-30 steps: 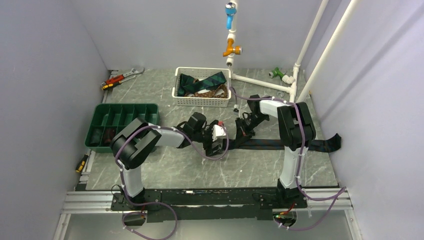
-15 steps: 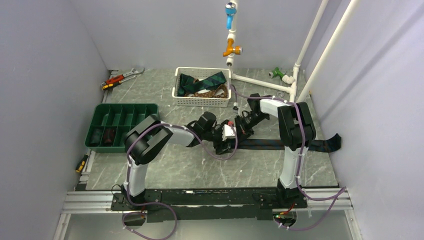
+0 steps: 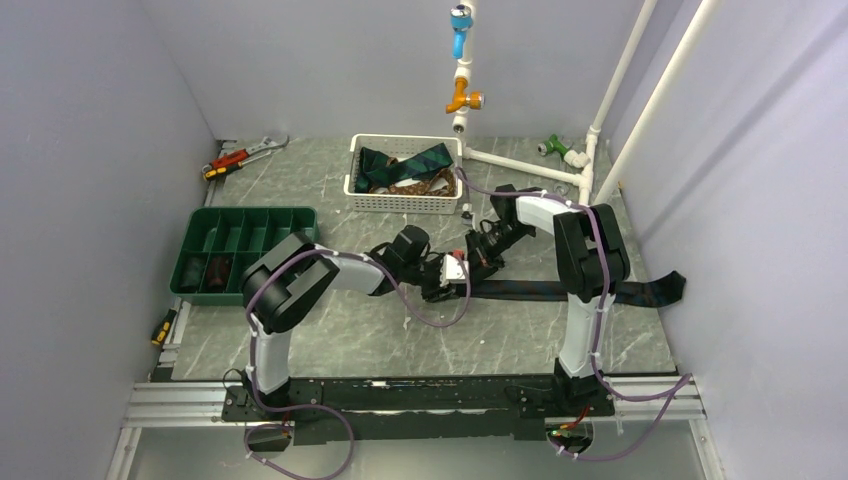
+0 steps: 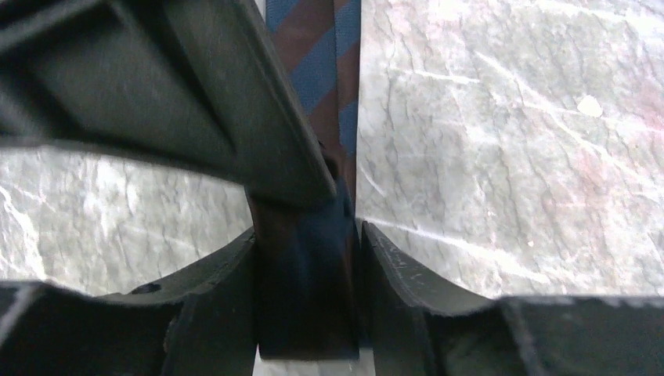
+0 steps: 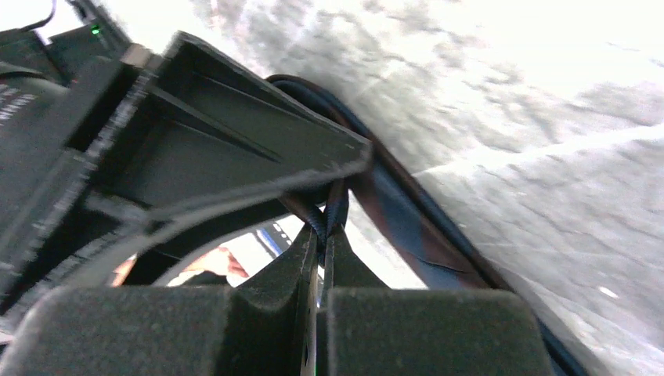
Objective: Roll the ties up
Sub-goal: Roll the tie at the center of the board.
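The striped tie (image 3: 560, 290) lay stretched flat on the table (image 3: 340, 340), from its middle out to the right edge. The left gripper (image 4: 307, 266) had the tie's end between its parted fingers, and the right gripper (image 5: 322, 235), fingers together, pinched a fold of it. Small lettering on the black housing (image 5: 16, 98) was too blurred to read.

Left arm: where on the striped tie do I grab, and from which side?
Probably take the striped tie at its left end, from above, with the left gripper straddling its width. It lies flat and stretched rightward, and the right gripper pinches that same end.
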